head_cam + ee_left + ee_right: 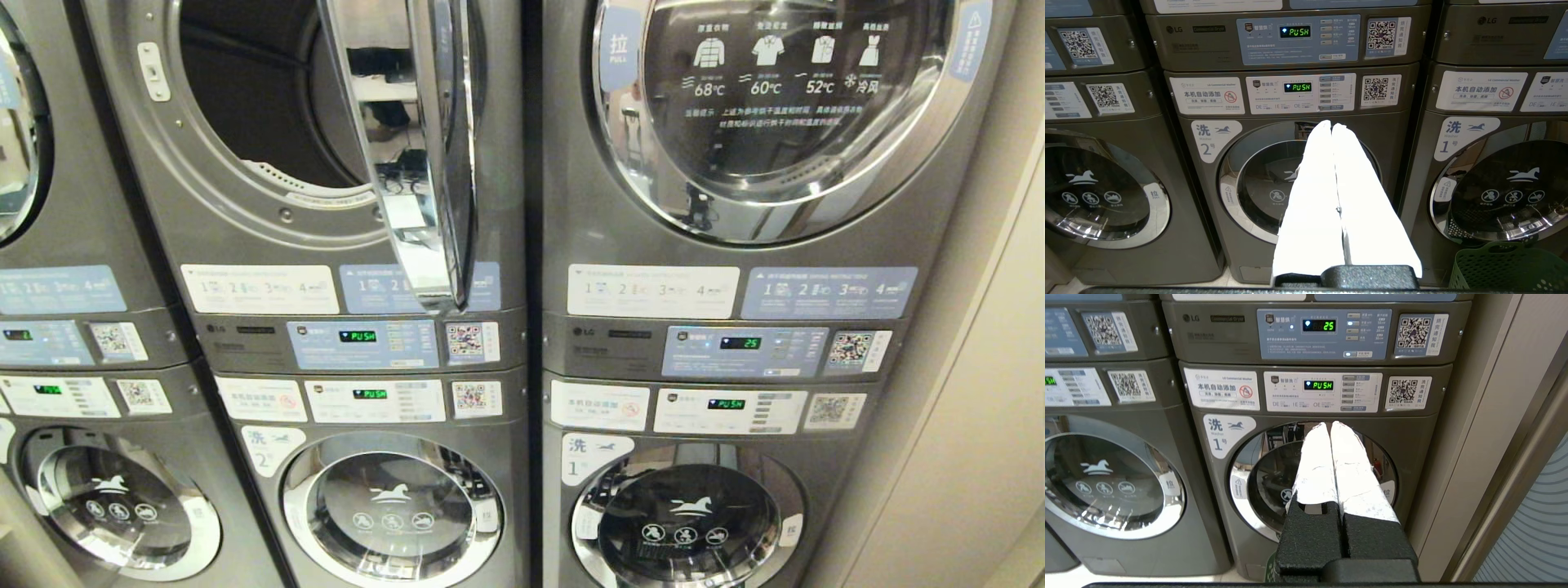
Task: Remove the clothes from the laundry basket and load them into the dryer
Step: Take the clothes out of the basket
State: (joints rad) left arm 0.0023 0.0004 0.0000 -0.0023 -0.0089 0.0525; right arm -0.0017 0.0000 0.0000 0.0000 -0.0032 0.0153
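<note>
- Stacked laundromat machines (522, 351); upper dryer (269, 106) with door (424, 139) swung open, ready for loading.
- Green laundry basket (1506, 267) on floor by washer 1; clothes unseen.
- Left gripper (1332, 126), right gripper (1330, 424): fingers together, empty, parked.

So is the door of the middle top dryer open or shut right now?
Open. The dryer door is swung out edge-on toward the camera, and the dark drum opening behind it is exposed.

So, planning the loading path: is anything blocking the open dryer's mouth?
Nothing visible does. The dryer drum is open, its door swung out at the mouth's right side. Only a corner of the basket shows.
</note>
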